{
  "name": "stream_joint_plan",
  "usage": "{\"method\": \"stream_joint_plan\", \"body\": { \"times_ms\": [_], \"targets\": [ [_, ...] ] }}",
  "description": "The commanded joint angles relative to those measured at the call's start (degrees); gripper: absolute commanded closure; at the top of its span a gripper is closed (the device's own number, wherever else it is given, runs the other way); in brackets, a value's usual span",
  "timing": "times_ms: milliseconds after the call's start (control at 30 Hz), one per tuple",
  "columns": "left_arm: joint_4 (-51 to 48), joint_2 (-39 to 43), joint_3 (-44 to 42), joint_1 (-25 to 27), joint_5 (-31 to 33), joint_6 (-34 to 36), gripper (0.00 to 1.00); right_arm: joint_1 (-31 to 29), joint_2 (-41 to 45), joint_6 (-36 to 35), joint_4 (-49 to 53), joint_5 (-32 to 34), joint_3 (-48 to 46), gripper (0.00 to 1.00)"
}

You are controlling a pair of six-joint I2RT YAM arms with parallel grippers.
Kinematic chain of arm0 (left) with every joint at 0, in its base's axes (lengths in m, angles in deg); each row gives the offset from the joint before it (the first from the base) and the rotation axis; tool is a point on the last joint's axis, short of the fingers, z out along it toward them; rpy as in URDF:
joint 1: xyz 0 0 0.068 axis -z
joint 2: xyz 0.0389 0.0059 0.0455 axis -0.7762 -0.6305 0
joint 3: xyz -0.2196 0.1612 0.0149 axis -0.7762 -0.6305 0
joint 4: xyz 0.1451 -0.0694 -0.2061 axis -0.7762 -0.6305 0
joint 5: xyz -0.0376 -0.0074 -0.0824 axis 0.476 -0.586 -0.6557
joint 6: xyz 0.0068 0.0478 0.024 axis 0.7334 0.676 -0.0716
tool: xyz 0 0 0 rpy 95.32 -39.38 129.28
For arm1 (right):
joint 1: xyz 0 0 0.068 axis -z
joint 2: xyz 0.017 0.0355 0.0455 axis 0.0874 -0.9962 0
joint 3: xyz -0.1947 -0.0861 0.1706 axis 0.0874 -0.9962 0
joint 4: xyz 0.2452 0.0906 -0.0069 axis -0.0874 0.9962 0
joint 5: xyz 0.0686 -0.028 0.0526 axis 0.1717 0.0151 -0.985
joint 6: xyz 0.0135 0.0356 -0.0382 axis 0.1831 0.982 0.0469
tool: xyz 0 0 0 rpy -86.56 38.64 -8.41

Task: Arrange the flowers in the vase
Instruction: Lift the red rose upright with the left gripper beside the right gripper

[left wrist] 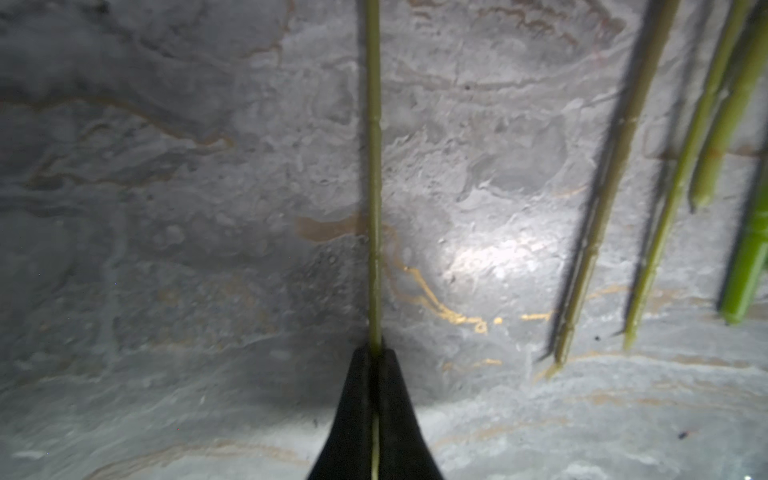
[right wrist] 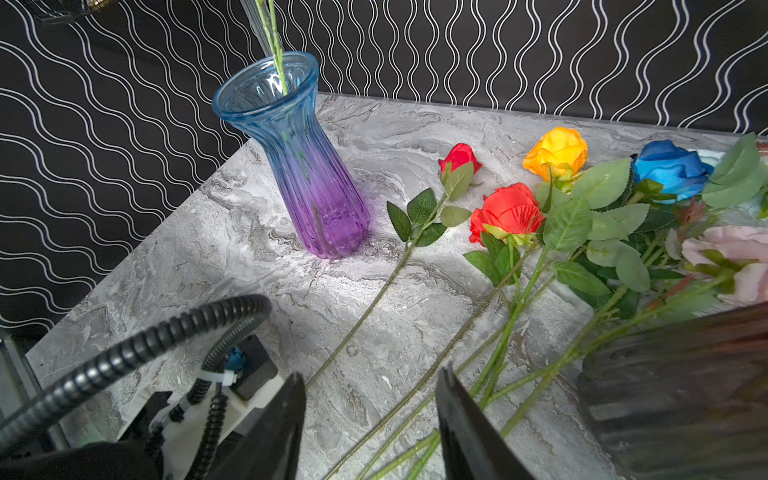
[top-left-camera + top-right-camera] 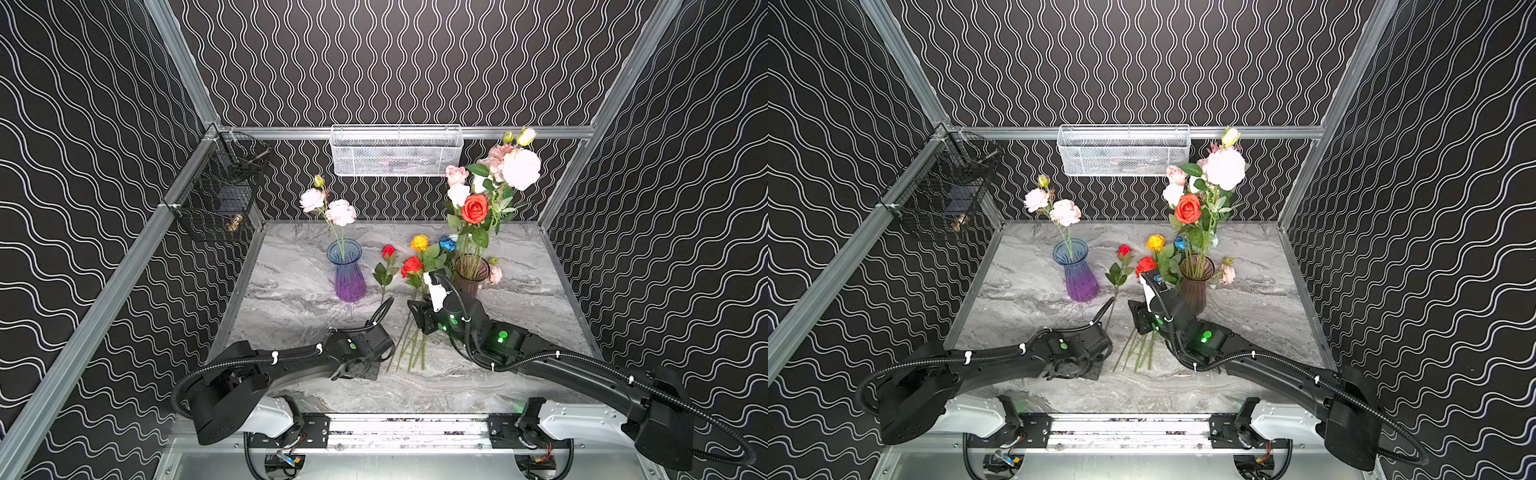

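Green-stem check: found left hand (image 1: 375, 362) clamped low on stem (image 1: 374, 166) of red rosebud (image 3: 388, 250), close to surface (image 3: 291, 291), probably to feed cut end first into blue-purple vase (image 3: 348, 274) at 11 o'clock. Found right hand (image 2: 370, 386) parted, empty, over loose flowers (image 2: 509, 212) at 1 o'clock.

Left tool (image 1: 375, 353) clamped shut, right tool (image 2: 372, 374) parted, seemingly raised
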Motion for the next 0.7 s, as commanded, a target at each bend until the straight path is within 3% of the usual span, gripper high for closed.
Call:
{"method": "stream_joint_plan", "body": {
  "times_ms": [0, 400, 667],
  "targets": [
    [-2.7, 2.23, 0.41, 0.01, 3.2, -1.56, 1.0, 0.02, 0.43, 0.49, -1.48, 0.92, 0.26, 0.47],
    [-0.91, 12.59, 2.81, -0.05, 6.05, -2.01, 1.0, 0.19, -3.64, 2.89, -3.21, -1.19, 2.48, 0.47],
    [7.49, 21.1, -0.06, -0.01, 5.68, 1.47, 1.0, 1.32, -7.62, 9.01, -2.39, -6.89, 6.92, 0.32]
  ]
}}
